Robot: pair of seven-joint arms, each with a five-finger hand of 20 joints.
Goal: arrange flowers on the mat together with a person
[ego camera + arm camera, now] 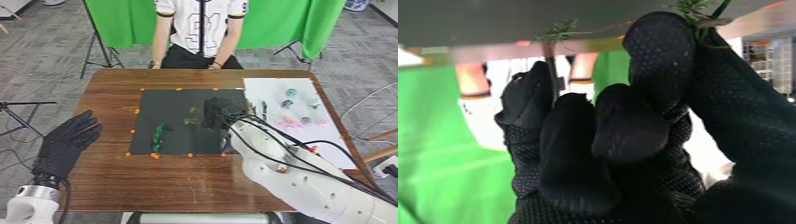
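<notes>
Right wrist view: thin green sprig with a brownish stem sits at the tips of thumb and one finger; black-gloved right hand appears to pinch it. Handling, judged: very light, springy, fronds easily crushed; best taken by the woody stem.

Head view: right hand over the dark grey mat. Two small pale-green sprigs just beside it, at 8 and 9 o'clock; darker leafy green stem farther off, near 8.

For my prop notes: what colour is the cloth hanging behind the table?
Bright green; the cloth shows best in the head view.
</notes>
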